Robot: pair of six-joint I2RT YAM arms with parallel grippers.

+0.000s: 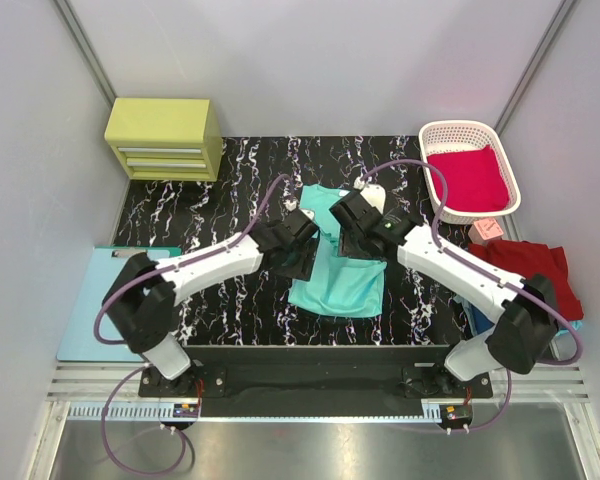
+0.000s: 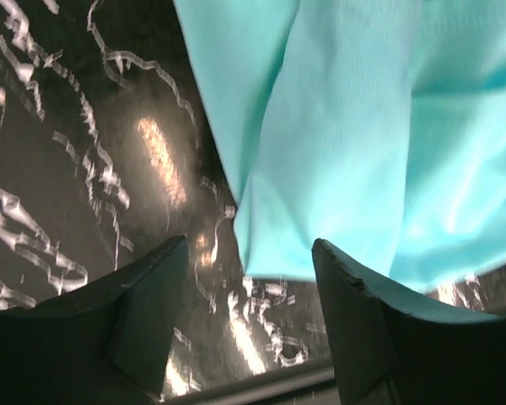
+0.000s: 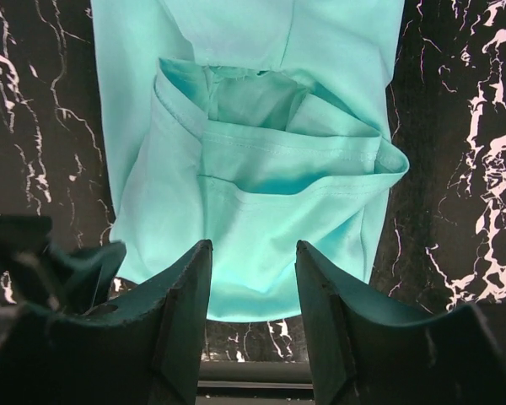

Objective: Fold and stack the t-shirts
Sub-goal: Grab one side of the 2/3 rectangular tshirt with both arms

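A mint-teal t-shirt (image 1: 338, 270) lies partly folded in the middle of the black marbled table (image 1: 220, 200). My left gripper (image 1: 305, 245) hovers at its left edge, open, with the shirt's hem (image 2: 346, 143) just past its fingertips and bare table between them (image 2: 251, 245). Over the shirt's upper part is my right gripper (image 1: 352, 228), also open (image 3: 254, 246); the folded cloth (image 3: 261, 169) lies below it, free of the fingers. A crimson t-shirt (image 1: 467, 178) fills the basket. A dark red t-shirt (image 1: 535, 270) lies crumpled at the right edge.
A white lattice basket (image 1: 470, 130) stands at the back right, with a small pink object (image 1: 487, 229) beside it. A yellow-green drawer unit (image 1: 163, 138) sits at the back left. A pale blue clipboard (image 1: 85, 320) lies at the left front.
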